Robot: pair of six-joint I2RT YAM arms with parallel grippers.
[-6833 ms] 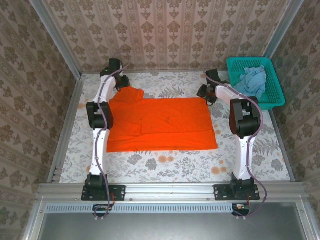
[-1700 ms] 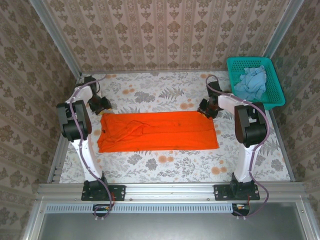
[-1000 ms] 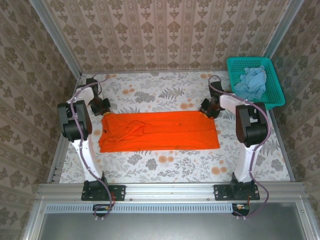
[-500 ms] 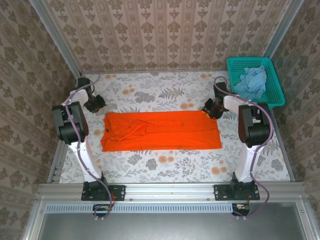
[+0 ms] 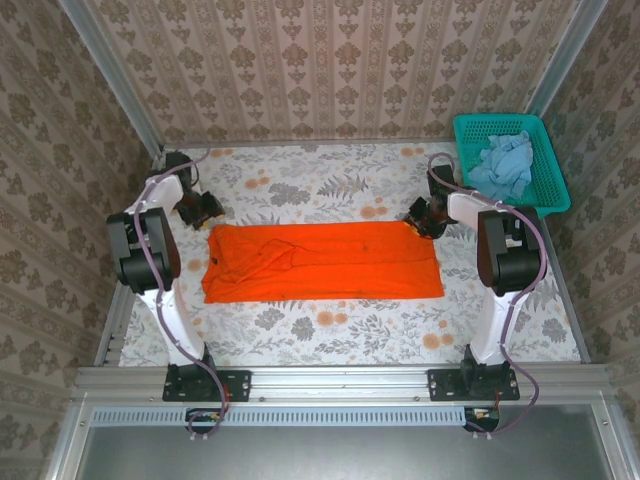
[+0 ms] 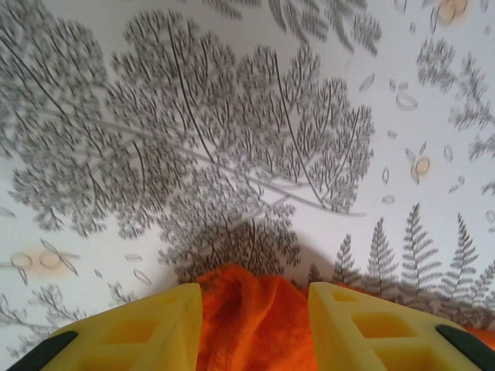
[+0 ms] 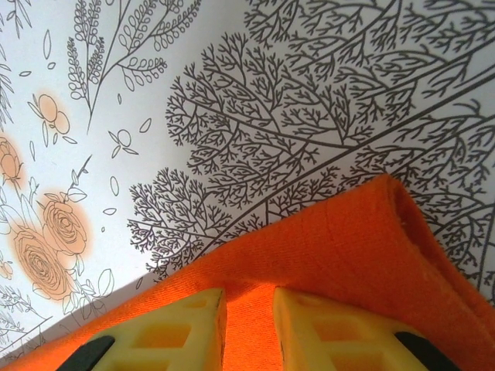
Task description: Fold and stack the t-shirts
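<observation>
From above, the orange t-shirt (image 5: 320,262) lies flat on the flowered worktop (image 5: 330,190) as a long folded band. Its long axis runs straight from the left hand (image 5: 207,210) to the right hand (image 5: 420,222). The rumpled end is by the left hand, the smoother end by the right. Each hand sits at a far corner of the band. Beyond and outward of the right hand, the pale blue t-shirt (image 5: 503,160) lies bunched in a teal basket (image 5: 540,195).

At the left wrist, the left hand (image 6: 255,297) has its yellow fingers (image 6: 155,328) spread apart. A hump of the orange t-shirt (image 6: 251,325) lies loose in the gap between them, and bare worktop (image 6: 232,154) lies ahead.

At the right wrist, the right hand (image 7: 249,297) has its fingers part open over the orange t-shirt (image 7: 348,247). The folded corner of the cloth pokes out just ahead of the fingertips and to one side, over the printed worktop (image 7: 232,93).
</observation>
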